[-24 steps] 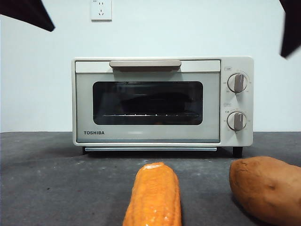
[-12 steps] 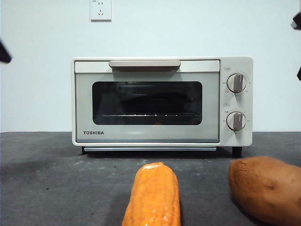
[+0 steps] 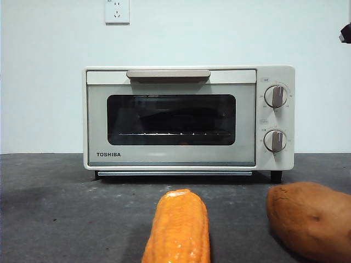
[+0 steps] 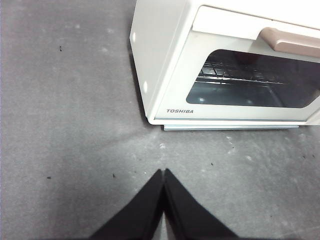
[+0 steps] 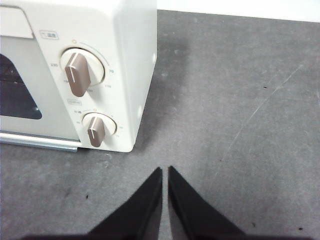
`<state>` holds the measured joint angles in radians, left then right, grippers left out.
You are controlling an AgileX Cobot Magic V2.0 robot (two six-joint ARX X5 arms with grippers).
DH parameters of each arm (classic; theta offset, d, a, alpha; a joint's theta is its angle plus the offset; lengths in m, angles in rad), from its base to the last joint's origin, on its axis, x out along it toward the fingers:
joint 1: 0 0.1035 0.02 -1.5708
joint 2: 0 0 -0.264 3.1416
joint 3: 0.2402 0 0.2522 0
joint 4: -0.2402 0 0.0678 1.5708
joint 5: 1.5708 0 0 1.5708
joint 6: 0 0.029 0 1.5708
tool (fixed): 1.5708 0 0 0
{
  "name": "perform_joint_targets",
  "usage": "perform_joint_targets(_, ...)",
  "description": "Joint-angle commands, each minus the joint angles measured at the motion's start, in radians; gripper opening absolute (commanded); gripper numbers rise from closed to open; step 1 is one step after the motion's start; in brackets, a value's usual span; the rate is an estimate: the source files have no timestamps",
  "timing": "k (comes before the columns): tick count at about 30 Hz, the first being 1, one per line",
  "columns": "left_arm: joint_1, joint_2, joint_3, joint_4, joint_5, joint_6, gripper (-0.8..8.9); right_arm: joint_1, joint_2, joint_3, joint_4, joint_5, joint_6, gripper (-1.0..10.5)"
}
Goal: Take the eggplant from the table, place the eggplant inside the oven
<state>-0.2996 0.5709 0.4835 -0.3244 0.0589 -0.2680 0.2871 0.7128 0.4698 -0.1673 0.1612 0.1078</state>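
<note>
Looks done: oven (image 3: 189,118) door shut, dark shape inside probably the eggplant (image 3: 173,119), left fingers (image 4: 163,175) and right fingers (image 5: 165,172) closed, empty, short of oven.

The left gripper (image 4: 163,172) shows as two matte black jaws, each a long tapering wedge that narrows to a sharp point; they spread into a broad dark base at the bottom centre of the frame. The right gripper (image 5: 165,170) has the same build: two flat black pointed blades, smooth and unmarked (no screws, cables or lettering are visible on either pair), widening toward the lower edge. In the front view only a small black corner of an arm (image 3: 345,33) shows at the upper right edge.
</note>
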Motion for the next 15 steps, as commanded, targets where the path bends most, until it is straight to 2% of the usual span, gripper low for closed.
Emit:
perform_joint_targets(1,-0.003,0.005,0.012,0.008,0.000,-0.006,0.06,0.002,0.003,0.007,0.011,0.005,0.012,0.0)
perform_joint_targets(4,-0.006,-0.020,0.011,-0.005,-0.003,-0.002,0.06,0.002,0.003,0.007,0.011,0.005,0.012,0.0)
perform_joint_targets(7,0.017,-0.142,0.010,0.004,-0.054,0.183,0.06,0.002,0.003,0.007,0.011,0.005,0.012,0.0)
perform_joint_targets(10,0.079,-0.269,-0.010,0.019,-0.068,0.288,0.06,0.002,0.003,0.007,0.011,0.005,0.012,0.0)
perform_joint_targets(15,0.206,-0.431,-0.144,0.121,-0.067,0.306,0.06,0.002,0.003,0.007,0.011,0.005,0.012,0.0)
